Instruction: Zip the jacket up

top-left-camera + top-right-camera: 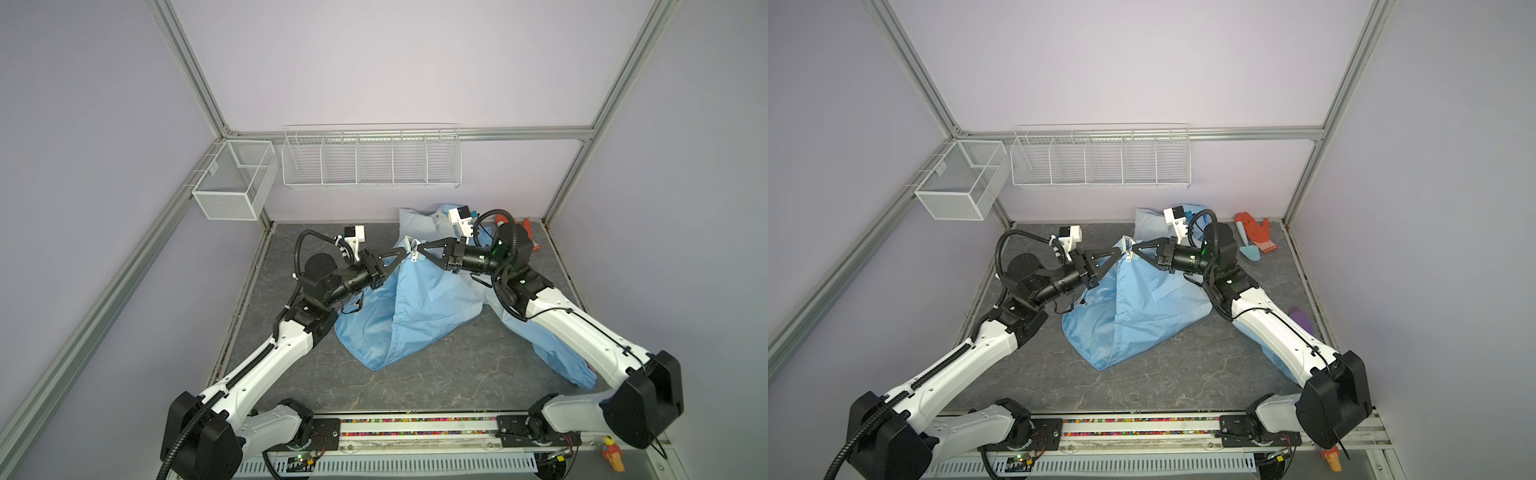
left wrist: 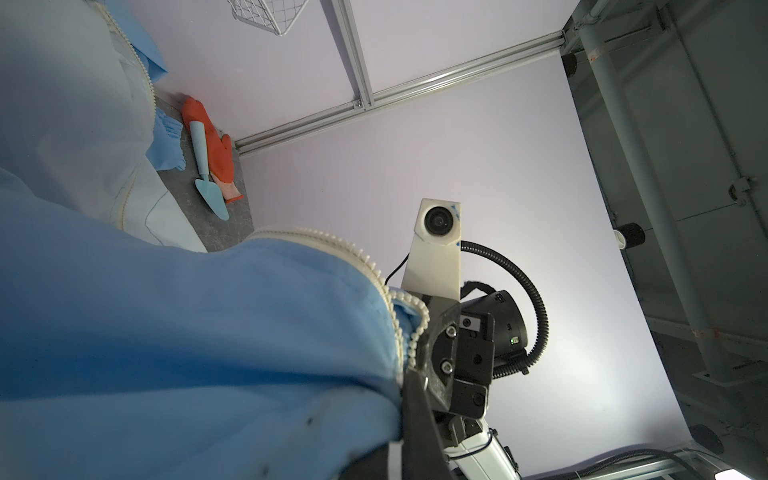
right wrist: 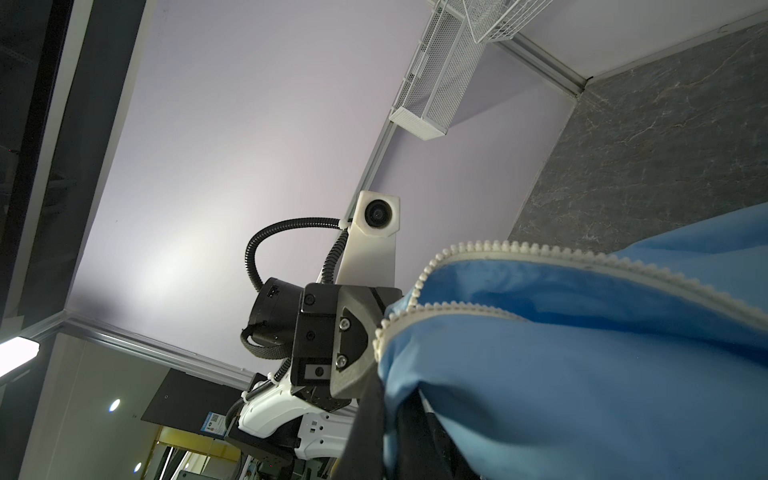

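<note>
Blue jacket edges hang pinched by left end effector, right end effector.

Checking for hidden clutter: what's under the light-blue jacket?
Nothing can be made out: the thin light-blue jacket hangs tent-like from the left gripper and right gripper, both shut on its zipper edges; the draped fabric hides the grey marbled tabletop beneath.

Robotics lab test cell; silver aluminium extrusion frame held plain lilac wall panels around a grey marble-patterned tabletop; white wire storage baskets hung on the back wall; white-and-black robot arms sat bolted to a front metal rail.
</note>
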`<state>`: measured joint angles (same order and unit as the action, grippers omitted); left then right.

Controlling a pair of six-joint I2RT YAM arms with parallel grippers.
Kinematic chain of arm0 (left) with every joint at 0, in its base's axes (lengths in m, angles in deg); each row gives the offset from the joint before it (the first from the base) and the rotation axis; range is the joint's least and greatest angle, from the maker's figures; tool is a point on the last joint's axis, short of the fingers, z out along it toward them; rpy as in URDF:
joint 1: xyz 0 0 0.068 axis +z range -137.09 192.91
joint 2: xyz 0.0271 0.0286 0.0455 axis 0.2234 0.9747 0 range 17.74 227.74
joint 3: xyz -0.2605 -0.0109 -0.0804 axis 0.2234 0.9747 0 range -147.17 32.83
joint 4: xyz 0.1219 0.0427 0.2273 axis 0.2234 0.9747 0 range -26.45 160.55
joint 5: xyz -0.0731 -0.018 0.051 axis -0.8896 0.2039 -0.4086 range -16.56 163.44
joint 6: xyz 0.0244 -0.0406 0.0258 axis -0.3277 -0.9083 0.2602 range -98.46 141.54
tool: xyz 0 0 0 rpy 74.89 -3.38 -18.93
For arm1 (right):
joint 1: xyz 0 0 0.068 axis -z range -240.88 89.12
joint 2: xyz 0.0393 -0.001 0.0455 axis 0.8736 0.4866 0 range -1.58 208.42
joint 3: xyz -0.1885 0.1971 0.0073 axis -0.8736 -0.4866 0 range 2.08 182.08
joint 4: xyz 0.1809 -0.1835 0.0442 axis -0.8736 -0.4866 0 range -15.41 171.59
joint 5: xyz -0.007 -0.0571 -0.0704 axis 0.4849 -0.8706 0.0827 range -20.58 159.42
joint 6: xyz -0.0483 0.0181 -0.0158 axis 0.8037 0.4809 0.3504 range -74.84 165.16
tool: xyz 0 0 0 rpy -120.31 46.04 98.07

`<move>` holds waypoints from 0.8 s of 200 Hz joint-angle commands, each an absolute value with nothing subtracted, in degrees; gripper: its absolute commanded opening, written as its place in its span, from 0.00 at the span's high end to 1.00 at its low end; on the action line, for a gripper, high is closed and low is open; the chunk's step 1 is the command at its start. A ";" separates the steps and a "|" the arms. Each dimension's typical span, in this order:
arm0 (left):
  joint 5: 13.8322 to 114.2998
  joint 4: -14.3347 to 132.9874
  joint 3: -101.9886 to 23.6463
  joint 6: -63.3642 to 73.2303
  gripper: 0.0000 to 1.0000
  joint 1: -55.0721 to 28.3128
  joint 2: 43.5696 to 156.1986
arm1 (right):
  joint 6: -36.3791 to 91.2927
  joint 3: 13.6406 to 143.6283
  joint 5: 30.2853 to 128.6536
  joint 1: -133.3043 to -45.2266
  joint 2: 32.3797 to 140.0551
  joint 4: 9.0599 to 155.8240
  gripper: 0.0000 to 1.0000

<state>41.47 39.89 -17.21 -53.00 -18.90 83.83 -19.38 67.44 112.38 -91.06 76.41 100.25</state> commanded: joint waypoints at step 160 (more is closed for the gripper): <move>40.49 38.69 -18.37 -52.28 1.00 -18.73 83.20 | -21.16 69.93 111.52 -92.06 77.24 103.17 0.94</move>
